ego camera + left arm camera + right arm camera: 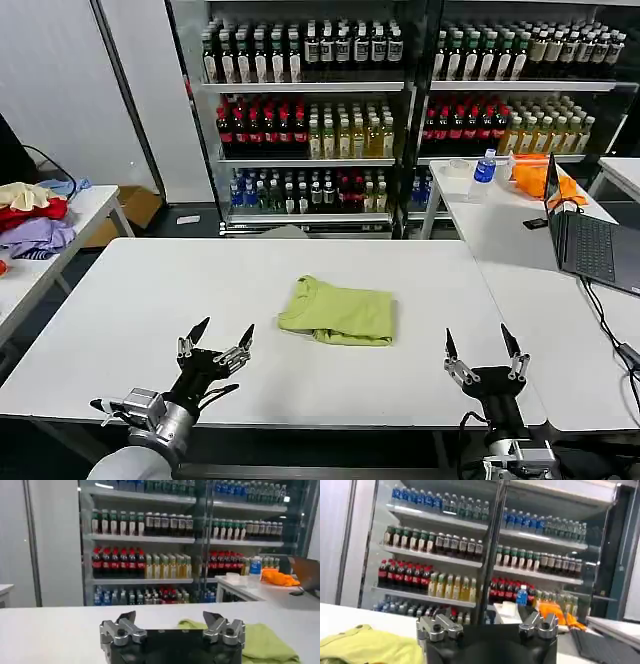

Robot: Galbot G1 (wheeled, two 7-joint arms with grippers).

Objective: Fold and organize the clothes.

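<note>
Head view is showing the left gripper point(222, 334) hovering over the near left part of the white table point(130, 300), its two dark fingers spread apart and holding nothing. The right gripper point(479, 346) is hanging over the near right edge of the same table, its fingers likewise parted and empty. Both are sitting well apart from the cloth and touching nothing on the tabletop.

Between them and a little farther out, the lime-green T-shirt point(340, 312) is lying folded into a compact rectangle near the middle of the table, flat on the surface. From the left wrist view, the left gripper point(173, 620) is pointing toward the shirt point(260, 642), which is lying just beyond its fingers. From the right wrist view, the right gripper point(486, 621) is also standing wide, with the shirt point(370, 645) lying off to one side.

Farther right, a laptop point(590, 240) is standing open on a second table, with an orange cloth point(535, 178) beyond it. At the far left, a pile of garments point(32, 218) is resting on another table. Drink coolers point(400, 110) are lining the far wall.
</note>
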